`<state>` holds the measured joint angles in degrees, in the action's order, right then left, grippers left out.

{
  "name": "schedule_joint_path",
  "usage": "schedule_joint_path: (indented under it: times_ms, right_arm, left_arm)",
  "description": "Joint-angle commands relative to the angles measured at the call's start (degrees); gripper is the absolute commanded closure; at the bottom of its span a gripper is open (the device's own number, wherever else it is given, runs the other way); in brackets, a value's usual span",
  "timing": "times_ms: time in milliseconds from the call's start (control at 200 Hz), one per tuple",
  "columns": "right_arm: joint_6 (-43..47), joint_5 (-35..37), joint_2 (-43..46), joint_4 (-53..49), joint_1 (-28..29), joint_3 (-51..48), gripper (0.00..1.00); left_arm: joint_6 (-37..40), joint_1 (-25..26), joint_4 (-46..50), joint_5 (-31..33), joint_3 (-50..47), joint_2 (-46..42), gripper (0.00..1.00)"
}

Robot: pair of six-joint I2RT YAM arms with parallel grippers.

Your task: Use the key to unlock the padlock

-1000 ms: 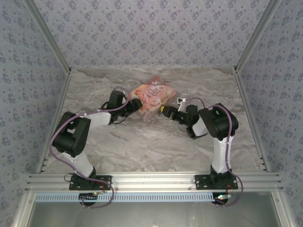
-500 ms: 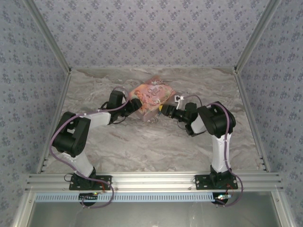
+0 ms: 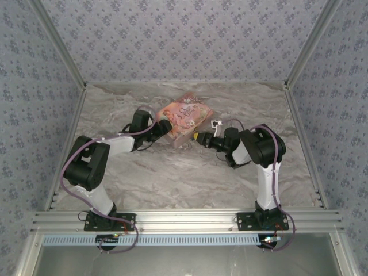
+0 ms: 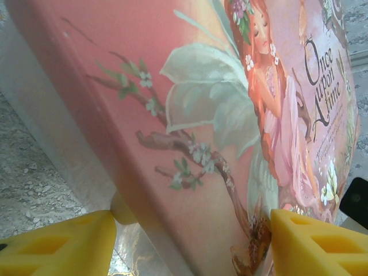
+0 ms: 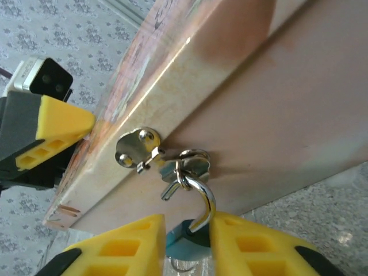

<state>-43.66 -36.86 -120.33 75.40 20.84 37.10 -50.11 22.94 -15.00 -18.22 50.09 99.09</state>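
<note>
Marbled table (image 3: 172,178); glossy pink tin (image 3: 185,117); tiny blue padlock (image 5: 187,242).

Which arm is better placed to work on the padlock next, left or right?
Right. The right gripper is shut on the padlock hanging from the hasp of the pink tin; the left gripper clamps that tin, so it probably serves best for steadying.
</note>
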Motion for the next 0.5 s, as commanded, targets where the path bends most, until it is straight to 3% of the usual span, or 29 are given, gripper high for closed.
schedule_joint_path:
  times_ms: [0, 210, 495]
  right_arm:
    - [1.10, -0.47, 0.36, -0.99, -0.18, -0.11, 0.81]
    - [-1.36, 1.21, 0.10, -1.59, -0.40, 0.87, 1.00]
    - [-5.64, 3.05, -0.22, 2.53, -0.81, 0.62, 1.00]
  left_arm:
    - [0.71, -0.09, 7.36, 1.21, -1.75, 1.05, 0.32]
    - [0.80, -0.18, 7.56, 1.12, -1.77, 0.84, 0.32]
    - [1.10, -0.12, 7.62, 1.16, -2.11, 0.59, 0.32]
